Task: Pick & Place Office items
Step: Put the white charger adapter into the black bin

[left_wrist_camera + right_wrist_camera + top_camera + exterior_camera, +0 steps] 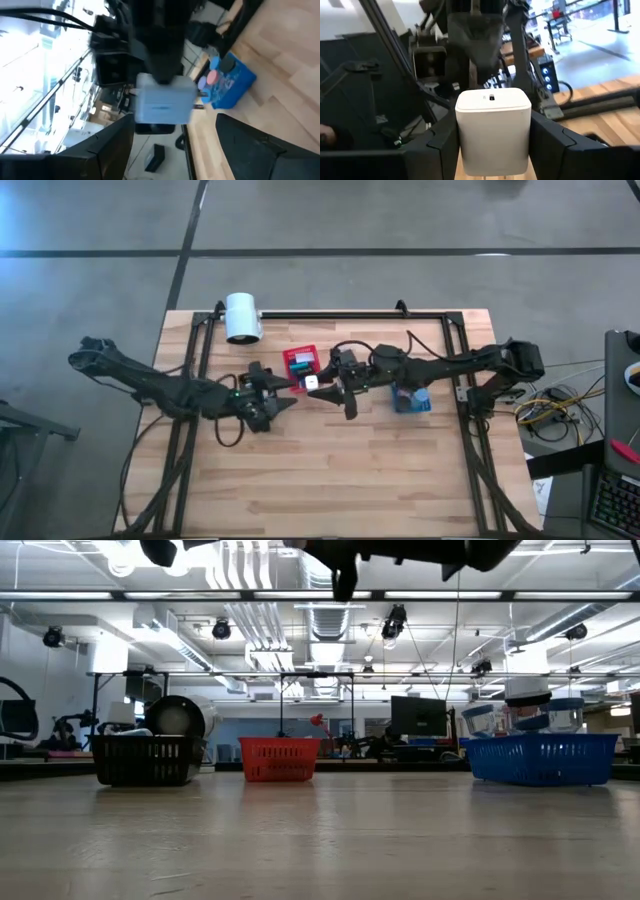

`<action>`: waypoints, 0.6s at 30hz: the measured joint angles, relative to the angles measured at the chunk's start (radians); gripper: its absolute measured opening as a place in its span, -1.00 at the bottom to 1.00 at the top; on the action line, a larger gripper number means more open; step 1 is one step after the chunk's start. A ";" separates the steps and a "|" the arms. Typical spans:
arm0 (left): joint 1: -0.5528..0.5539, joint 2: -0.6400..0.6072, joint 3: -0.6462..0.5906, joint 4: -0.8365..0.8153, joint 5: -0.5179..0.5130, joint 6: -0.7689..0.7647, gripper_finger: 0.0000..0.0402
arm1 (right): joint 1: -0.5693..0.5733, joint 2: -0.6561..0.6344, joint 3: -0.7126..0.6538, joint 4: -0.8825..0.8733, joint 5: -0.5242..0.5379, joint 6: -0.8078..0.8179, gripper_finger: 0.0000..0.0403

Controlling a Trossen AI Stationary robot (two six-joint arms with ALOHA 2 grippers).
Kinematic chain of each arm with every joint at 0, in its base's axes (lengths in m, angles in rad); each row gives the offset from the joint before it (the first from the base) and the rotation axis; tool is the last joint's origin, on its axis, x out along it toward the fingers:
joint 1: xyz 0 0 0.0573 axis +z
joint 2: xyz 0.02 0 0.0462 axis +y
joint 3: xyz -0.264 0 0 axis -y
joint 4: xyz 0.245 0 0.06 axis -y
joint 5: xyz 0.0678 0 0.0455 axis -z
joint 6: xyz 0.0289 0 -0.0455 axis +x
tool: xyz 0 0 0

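A white rounded plastic cube, like a small charger block, is held between the jaws of the right gripper, which are closed against its two sides in the right wrist view. In the high view the same cube is seen above the middle of the wooden slatted table, just beside the red slotted plastic bin. The left gripper is placed right next to it, facing the right gripper, with its jaws spread wide and nothing between them. In the left wrist view the cube is seen ahead of the two dark fingers, clamped from the far side by the other arm. A blue slotted plastic bin is set under the right arm, with a few small pieces in it, one pink and round; the rest cannot be told apart. A big white cylinder is laid near the far edge of the table, left of the red bin. In the low view a black slotted bin, the red one and the blue one are lined up along the far side, with both arms only partly shown at the top.
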 joint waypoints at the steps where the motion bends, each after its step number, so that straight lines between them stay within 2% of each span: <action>1: 0.000 0.017 0.010 0.000 -0.008 0.008 0.42 | 0.000 0.006 0.014 0.004 -0.001 0.000 -0.14; 7: -0.007 0.084 0.052 0.039 -0.052 0.049 0.44 | 0.000 0.024 0.063 -0.030 -0.037 -0.005 -0.13; 18: -0.007 0.091 0.063 0.115 -0.071 0.081 0.74 | 0.001 0.028 0.067 -0.046 -0.041 -0.008 -0.12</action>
